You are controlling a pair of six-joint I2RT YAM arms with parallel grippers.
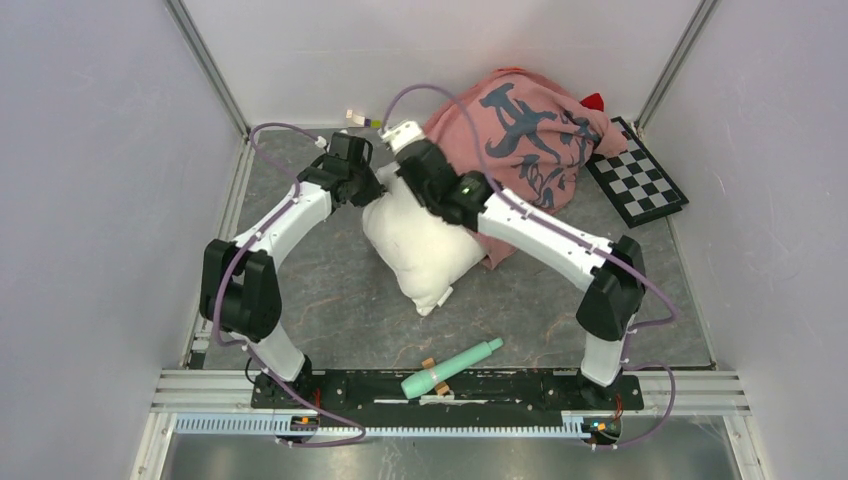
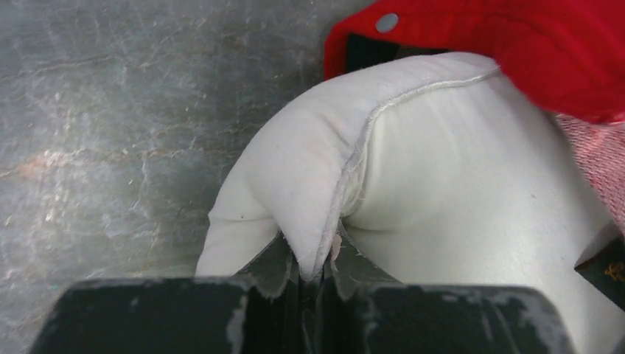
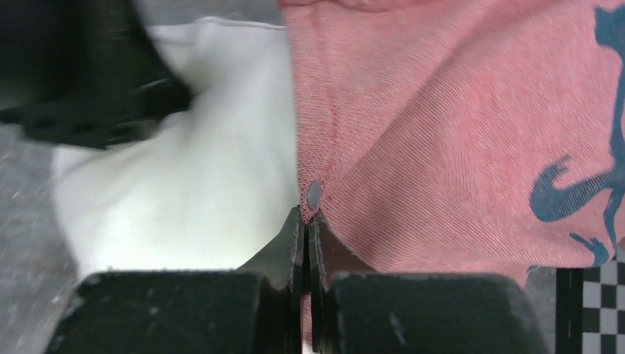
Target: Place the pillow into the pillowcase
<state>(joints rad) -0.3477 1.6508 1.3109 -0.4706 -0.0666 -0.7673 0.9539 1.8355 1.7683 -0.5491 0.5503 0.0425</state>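
Pillow (image 1: 420,245) sits dead centre of the overhead view, plump and white on the grey table (image 1: 330,300), with most of its bulk out in the open. Its upper end is tucked against the pillowcase (image 1: 530,130), which is heaped at upper centre-right, faded pink side up. That side carries big dark teal brush-stroke marks. They could be lettering, but I can't read them as words.

On to the jaws. The left gripper (image 2: 313,254) is at bottom centre of its wrist view, nearly closed and pinching the pillow's stitched seam between the fingers. The bright red edge of the pillowcase drapes over the pillow at upper right there, with a grey snap (image 2: 386,22) on it.

The right gripper (image 3: 306,221) has its fingers pressed together, clamped on the pink hem of the pillowcase just under another snap button (image 3: 315,194). The pillow is to its left.

Further out, a black-and-white checkerboard (image 1: 637,172) lies at right, touching the heap. A mint-green tube (image 1: 450,368) lies at lower centre by the arm bases.
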